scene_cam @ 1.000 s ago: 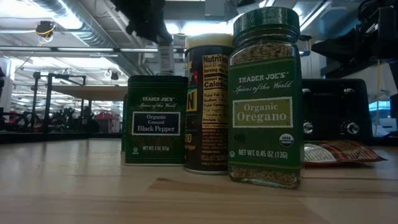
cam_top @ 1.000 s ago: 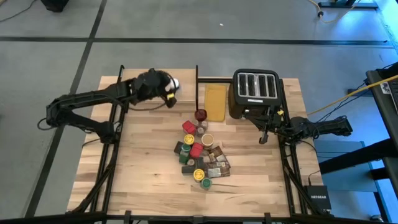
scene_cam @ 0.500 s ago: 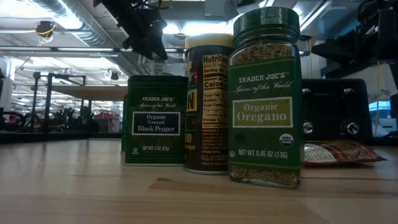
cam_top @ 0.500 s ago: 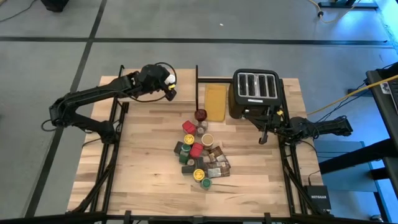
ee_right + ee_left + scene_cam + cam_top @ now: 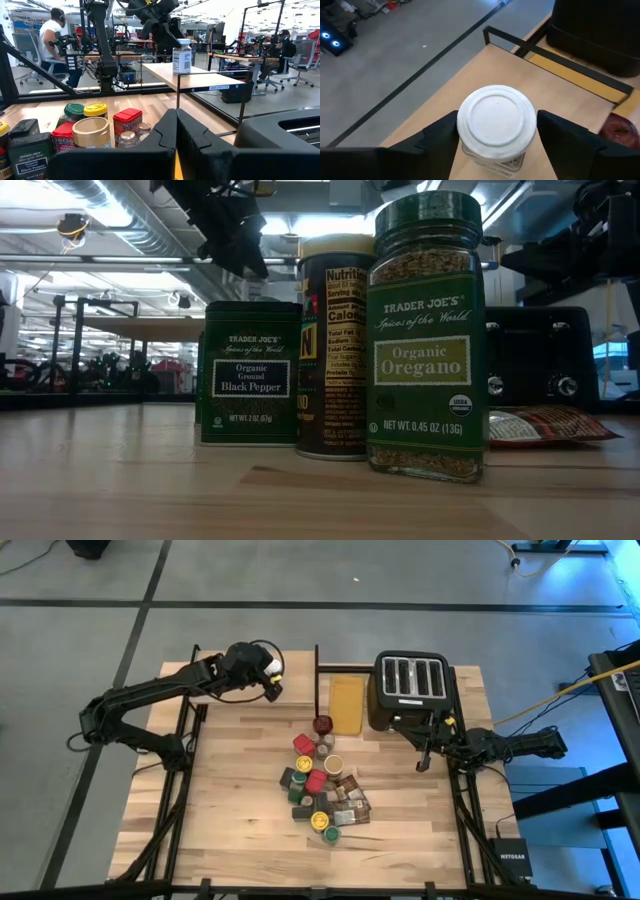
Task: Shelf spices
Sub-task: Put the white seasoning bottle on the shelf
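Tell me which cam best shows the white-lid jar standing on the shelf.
Left wrist view: the white-lid jar fills the middle of the picture, lid up, between the left end effector's fingers. Right wrist view shows it from the side, upright on the shelf, small. High view gives only a white dot. In the low view I can't make it out.

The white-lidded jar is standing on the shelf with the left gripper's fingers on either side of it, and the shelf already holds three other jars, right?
Not quite. The white-lidded jar stands alone on the shelf, as the right wrist view shows. The left gripper does have a finger on either side of it.
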{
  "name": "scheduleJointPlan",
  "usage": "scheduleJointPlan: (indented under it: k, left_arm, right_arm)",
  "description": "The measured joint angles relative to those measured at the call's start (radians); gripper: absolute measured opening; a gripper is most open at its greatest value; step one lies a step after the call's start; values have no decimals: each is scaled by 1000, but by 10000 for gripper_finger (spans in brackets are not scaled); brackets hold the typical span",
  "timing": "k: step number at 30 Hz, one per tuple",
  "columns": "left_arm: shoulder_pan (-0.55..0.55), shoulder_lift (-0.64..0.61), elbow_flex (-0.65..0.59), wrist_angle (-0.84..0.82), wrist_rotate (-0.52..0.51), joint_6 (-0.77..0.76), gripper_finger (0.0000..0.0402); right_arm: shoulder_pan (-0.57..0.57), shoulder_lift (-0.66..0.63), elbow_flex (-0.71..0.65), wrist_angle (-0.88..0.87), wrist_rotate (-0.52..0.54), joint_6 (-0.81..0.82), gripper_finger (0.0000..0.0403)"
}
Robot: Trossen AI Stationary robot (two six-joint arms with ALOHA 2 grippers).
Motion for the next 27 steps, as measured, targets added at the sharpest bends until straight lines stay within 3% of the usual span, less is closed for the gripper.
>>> scheduleJointPlan:
  k: [11, 18, 27]
  left_arm:
    - [12, -2, 158, -161, 13, 118, 255]
    - [76, 7, 172, -205, 281, 335, 254]
    - [178, 29, 172, -180, 288, 527, 254]
  right_arm:
    - [0, 0, 0, -1, 2, 0, 5]
    - [0, 0, 0, -1, 2, 0, 5]
    - [0, 0, 0, -4, 2, 0, 5]
